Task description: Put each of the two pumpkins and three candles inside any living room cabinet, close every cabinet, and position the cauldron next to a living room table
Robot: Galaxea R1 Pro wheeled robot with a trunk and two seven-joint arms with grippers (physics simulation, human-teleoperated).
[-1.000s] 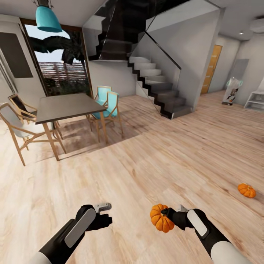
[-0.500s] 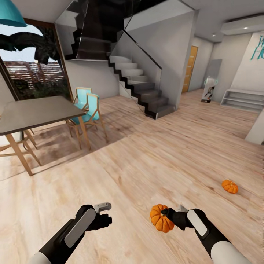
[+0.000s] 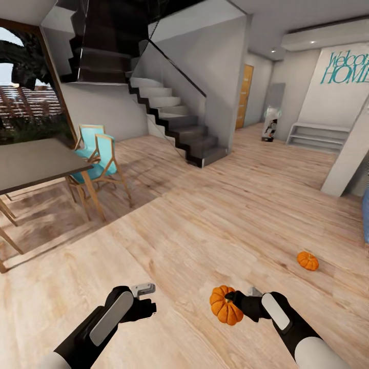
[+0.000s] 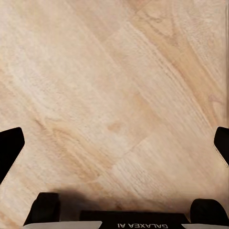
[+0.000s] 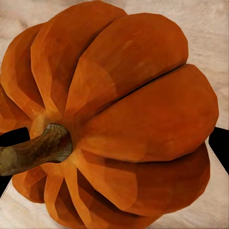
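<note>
Two pumpkins are counted in the head view: the held pumpkin (image 3: pixel 226 305) at about 5 o'clock and the loose pumpkin (image 3: pixel 307 261) lying on the wooden floor (image 3: pixel 205 225) at about 4 o'clock, well apart from the first. One dining table (image 3: pixel 38 163) is seen at 9 o'clock with two teal chairs (image 3: pixel 97 159) beside it, and one staircase (image 3: pixel 174 120) rises at 12 o'clock. Open floor is left between the table edge and a pale wall corner (image 3: pixel 351 159) at 3 o'clock. The held pumpkin is clamped in the right gripper (image 3: pixel 241 300); in the right wrist view its ribbed body (image 5: pixel 119 119) is seen between the dark fingertips (image 5: pixel 219 148), stem sideways. The left gripper (image 4: pixel 114 148) is spread wide, with nothing held over bare floor.
</note>
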